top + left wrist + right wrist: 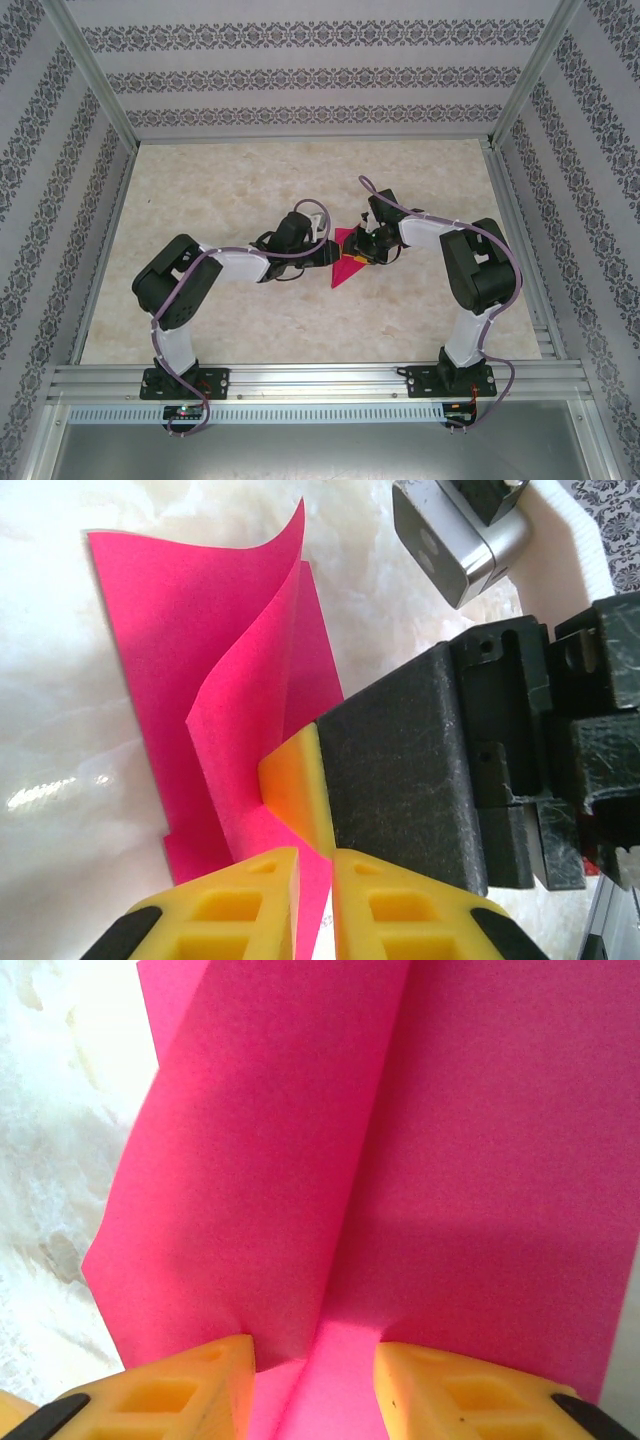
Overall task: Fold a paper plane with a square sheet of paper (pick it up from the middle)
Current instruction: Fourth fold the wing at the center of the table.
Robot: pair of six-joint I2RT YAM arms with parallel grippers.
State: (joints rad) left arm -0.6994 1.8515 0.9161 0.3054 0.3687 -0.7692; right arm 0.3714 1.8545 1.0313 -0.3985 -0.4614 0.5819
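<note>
The square sheet of paper (200, 660) lies in the middle of the table (250, 190), between my two arms. It is partly folded: one layer lies flat on the pale marbled top, and a flap stands up off it in a curve. My left claw (316, 862) is pressed nearly together, with a small gap still between its yellow pads and no paper held yet. My right claw (315, 1352) stands part spread, its fingers set either side of a long crease with the tips against the paper. I see no grip there.

What worries me is that the sheet is thin and my left claw doesn't hold it yet. If my right fingers push along the crease while my left pulls the other way, I judge the paper could tear or buckle into a false crease. The standing flap is curled, so pressing it down carelessly would likely lay the fold askew, with the edges not meeting. My claws are also very close, one right finger touching the flap just beside my left pads. A small sideways move could knock them together or drag the sheet out of line.

The flap's top corner is free and curling, and the flat layer's far edges lie open. The table reaches well out on every side of the paper, and the patterned walls (300, 75) stand well apart from it.
</note>
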